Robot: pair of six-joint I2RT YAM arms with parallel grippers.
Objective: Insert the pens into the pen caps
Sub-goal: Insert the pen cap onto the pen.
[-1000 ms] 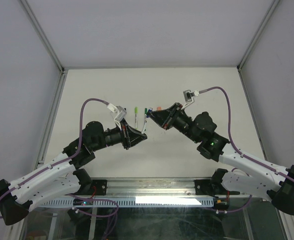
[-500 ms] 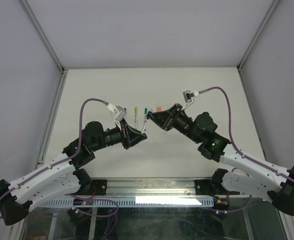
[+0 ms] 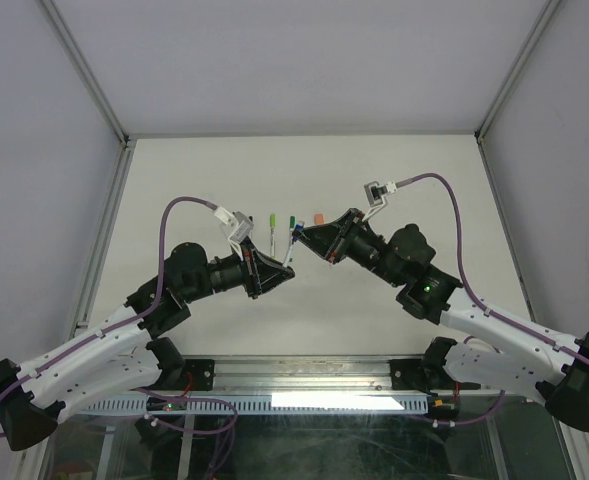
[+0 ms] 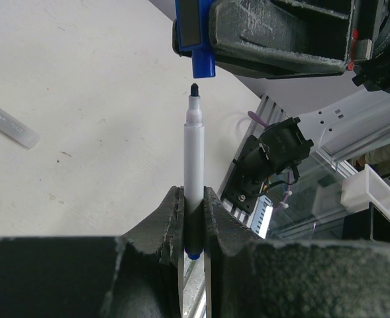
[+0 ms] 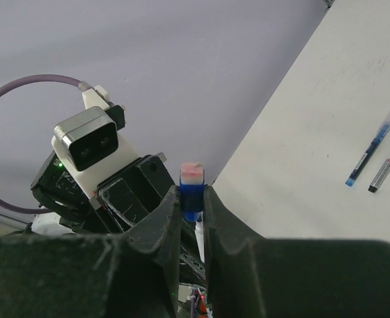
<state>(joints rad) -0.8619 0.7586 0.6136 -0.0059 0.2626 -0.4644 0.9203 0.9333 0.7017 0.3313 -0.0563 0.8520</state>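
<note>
Jaws of the left tool [image 4: 193, 202] are clamped tight on the lower barrel of a pale grey-white pen [image 4: 193, 149], held in the air above the table [image 3: 224, 170]. A blue plug shows at the pen's back end between the jaws. The pen's dark tip points straight at the open mouth of the blue cap [image 4: 203, 65]. The right tool [image 5: 193, 199] is closed on that blue cap, pinching it by its sides, with the cap's pinkish closed end turned towards the right wrist camera. In the left wrist view the tip sits just under the blue cap and seems to be a sliver short of it, though the angle makes that hard to be sure of. Overhead, on the table just beyond the blue cap, lie a lime-green-ended pen [image 3: 273, 222], a dark-green-ended pen [image 3: 291, 220] and an orange-ended pen [image 3: 317, 217]. Well to the right of the blue cap in the right wrist view, a slim blue pen [image 5: 372, 147] and a slim dark pen [image 5: 388, 164] lie side by side on the table.
</note>
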